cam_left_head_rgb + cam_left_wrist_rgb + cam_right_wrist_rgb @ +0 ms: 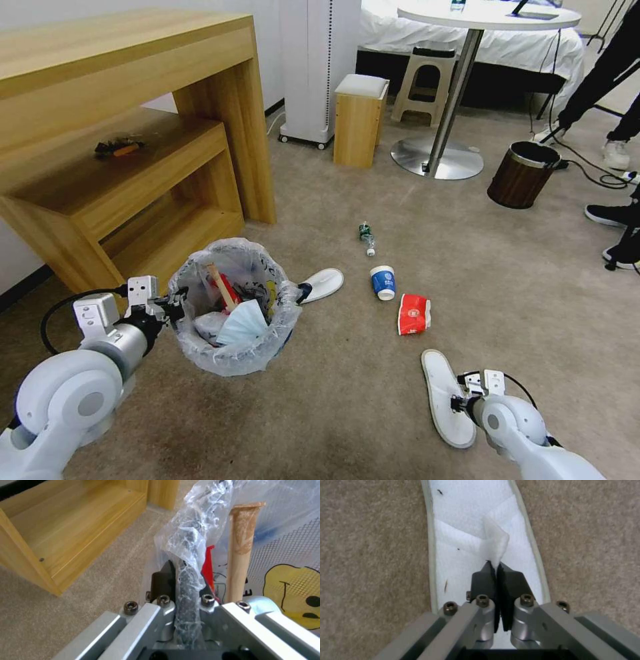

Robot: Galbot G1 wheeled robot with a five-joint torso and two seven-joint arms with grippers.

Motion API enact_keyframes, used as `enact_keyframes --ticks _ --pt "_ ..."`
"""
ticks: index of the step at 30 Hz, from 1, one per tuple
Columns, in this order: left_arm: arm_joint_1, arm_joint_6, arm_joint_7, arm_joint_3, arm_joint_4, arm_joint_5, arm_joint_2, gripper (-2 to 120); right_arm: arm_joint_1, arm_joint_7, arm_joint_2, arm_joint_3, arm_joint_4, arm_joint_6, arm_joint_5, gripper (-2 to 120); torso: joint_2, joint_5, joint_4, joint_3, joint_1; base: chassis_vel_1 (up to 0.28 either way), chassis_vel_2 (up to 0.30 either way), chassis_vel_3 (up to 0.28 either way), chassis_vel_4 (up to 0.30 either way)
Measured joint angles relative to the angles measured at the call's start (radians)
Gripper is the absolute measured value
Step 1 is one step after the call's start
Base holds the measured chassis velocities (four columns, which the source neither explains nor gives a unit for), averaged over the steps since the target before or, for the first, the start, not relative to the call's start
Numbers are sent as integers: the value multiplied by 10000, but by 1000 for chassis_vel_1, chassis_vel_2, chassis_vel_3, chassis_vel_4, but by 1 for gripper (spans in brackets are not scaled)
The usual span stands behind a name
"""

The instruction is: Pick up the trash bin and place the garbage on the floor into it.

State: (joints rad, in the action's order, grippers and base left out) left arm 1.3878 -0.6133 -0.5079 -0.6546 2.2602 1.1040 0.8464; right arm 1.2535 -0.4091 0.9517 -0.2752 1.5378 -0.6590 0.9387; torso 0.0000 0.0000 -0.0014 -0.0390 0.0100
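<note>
Nearest the head camera: two round white arms, smooth and shiny. Left claw [175, 301] squeezed tight on the rim of the trash bin [233, 357], with the crinkly see-through bag pinched between its dark fingers [162, 581]. Bin held by that rim just beside the wooden desk [127, 87], small and round, stuffed with a blue paper mask [241, 325], a flat wooden stick [220, 285] and something red. Up close from the left wrist, the same stick [240, 552], pale and grainy, standing inside the bag next to a yellow cartoon face.

Right claw [455, 401] low over the near slipper [445, 397], fingers [484, 578] pressed together on a little fold of its soft white fuzzy cloth, pulled up into a peak. Slipper long and flat with a pale edge, lying on the floor [347, 413], a short tan carpet.

More litter on the carpet between the bin and the near slipper: a second white slipper [324, 283] touching the bin's bag, a blue and white paper cup [383, 282] standing up, a crumpled red wrapper [414, 313] just beside it, and a small clear bottle [366, 239] lying down farther off.

Well apart, at the back: a brown wood-look bin [522, 175] with a shiny rim, near the metal foot of a round white table [490, 15].
</note>
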Motion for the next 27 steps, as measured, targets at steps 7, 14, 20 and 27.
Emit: enact_keyframes --ticks 7,14,20,27 --pt "-47 5 12 87 -83 -10 7 0 52 719 -18 -114 249 1074 -791 0 -1 1 -1 0 0 0 0 0 0" --pt "-67 10 14 155 -93 -46 20 0 126 1801 -200 -557 1269 2612 -1155 0 0 0 0 0 0 0 0 0 0" --pt "-33 9 16 199 -83 -98 28 0 123 2809 -434 -919 2746 4089 -1217 0 0 0 -1 -1 1 0 0 0 0" --pt "16 10 17 170 -49 -122 25 0 -80 3551 -512 -1063 3570 5107 -1249 0 0 0 0 0 0 0 0 0 0"
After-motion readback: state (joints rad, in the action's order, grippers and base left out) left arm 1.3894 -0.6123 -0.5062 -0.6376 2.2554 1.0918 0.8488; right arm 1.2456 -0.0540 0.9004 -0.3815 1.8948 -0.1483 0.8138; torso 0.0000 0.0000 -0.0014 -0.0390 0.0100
